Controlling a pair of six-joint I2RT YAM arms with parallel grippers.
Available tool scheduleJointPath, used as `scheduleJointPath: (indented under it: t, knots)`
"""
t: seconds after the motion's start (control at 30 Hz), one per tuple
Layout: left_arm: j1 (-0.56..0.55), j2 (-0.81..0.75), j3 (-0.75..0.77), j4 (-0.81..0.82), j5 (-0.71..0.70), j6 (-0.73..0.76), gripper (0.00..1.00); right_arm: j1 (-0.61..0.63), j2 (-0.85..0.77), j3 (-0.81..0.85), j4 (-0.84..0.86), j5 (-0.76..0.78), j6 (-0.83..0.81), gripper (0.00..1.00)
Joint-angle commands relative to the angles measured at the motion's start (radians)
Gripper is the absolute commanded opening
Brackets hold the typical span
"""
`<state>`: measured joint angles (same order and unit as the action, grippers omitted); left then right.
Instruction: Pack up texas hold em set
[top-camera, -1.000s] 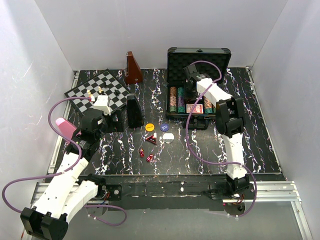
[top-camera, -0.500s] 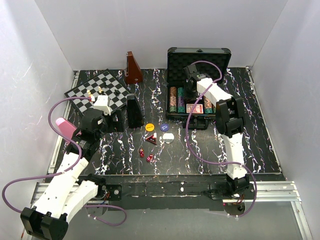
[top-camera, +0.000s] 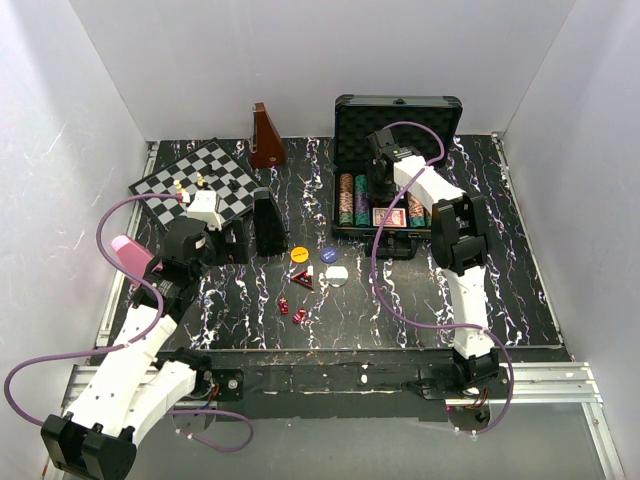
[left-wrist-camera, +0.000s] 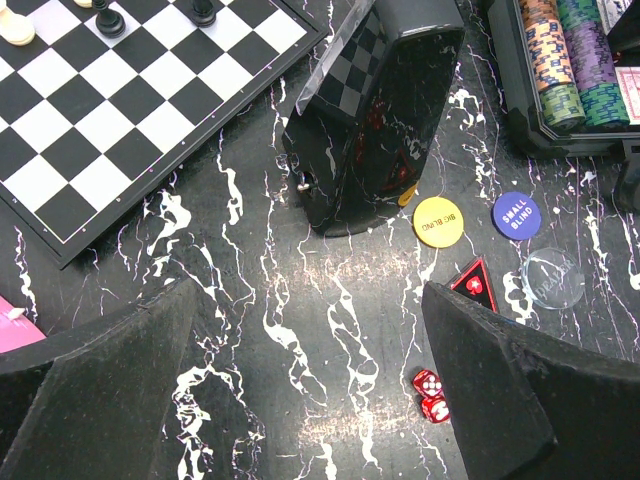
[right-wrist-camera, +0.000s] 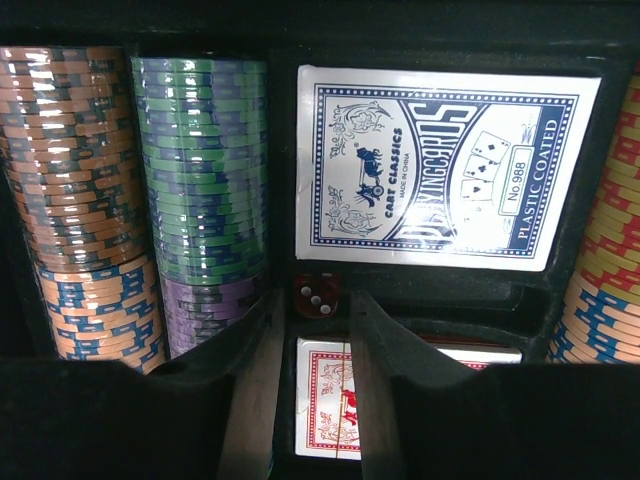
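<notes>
I see right gripper (right-wrist-camera: 313, 305) part open, tips flanking 1 red die (right-wrist-camera: 317, 293) in the case (top-camera: 440, 115). Left gripper (left-wrist-camera: 310, 350) wide open, empty. Case holds chips (right-wrist-camera: 200, 170), 2 decks (right-wrist-camera: 440, 165).

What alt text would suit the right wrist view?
A red die lies in a foam slot of the case at the right gripper's parted tips, between a blue card deck and a red deck; chip rows flank them.
</notes>
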<state>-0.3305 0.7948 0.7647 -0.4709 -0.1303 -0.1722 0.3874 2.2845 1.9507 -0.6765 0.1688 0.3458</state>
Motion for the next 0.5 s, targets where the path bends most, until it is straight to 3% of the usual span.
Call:
scheduleJointPath:
  t: [0.0, 0.47]
  knots:
    - [-0.002, -0.005, 0.025, -0.008, 0.003, 0.002, 0.98, 0.004, 0.010, 0.030, -0.023, 0.015, 0.007, 0.40]
    - [-0.002, -0.005, 0.025, -0.009, -0.003, 0.002, 0.98, 0.002, -0.086, 0.005, -0.005, 0.044, -0.024, 0.45]
